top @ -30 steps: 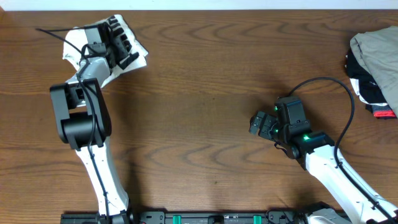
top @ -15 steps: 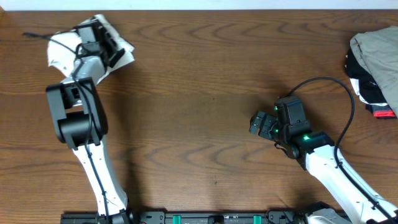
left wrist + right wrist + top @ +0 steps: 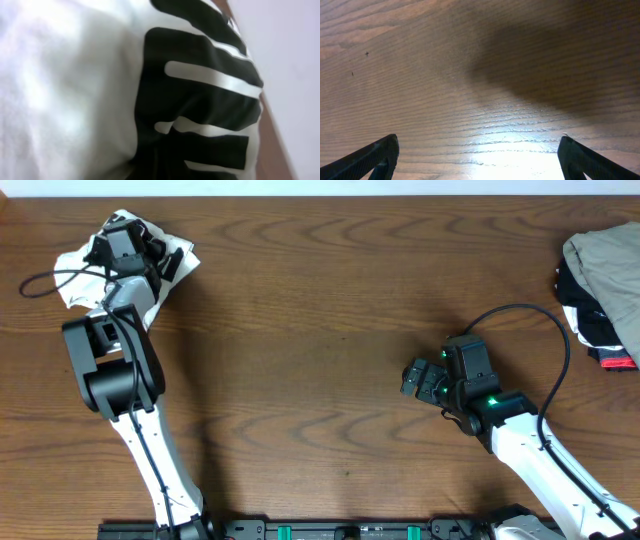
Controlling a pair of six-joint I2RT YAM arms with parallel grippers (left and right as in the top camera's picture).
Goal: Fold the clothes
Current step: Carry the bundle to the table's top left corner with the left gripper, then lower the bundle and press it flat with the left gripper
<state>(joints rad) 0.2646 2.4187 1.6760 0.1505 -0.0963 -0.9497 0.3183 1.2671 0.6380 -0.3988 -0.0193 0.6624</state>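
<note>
The clothes (image 3: pixel 76 264), a crumpled white T-shirt, lie bunched at the far left corner of the table. My left gripper (image 3: pixel 157 258) sits on top of the bunch and is shut on the fabric. In the left wrist view the white cloth (image 3: pixel 70 90) and its bold black lettering (image 3: pixel 200 105) fill the frame and hide my fingers. My right gripper (image 3: pixel 414 379) hovers low over bare wood at the right of centre. It is open, both fingertips (image 3: pixel 375 155) stand far apart at the frame's lower corners, and nothing lies between them (image 3: pixel 479 156).
A heap of beige-grey, black and red garments (image 3: pixel 605 280) lies at the table's right edge. The left arm's black cable (image 3: pixel 40 280) loops out past the shirt on the left. The table's far edge (image 3: pixel 320 194) runs just behind the shirt.
My left gripper has moved left, dragging the bunched T-shirt with it toward the far left corner. The right arm has not moved.
</note>
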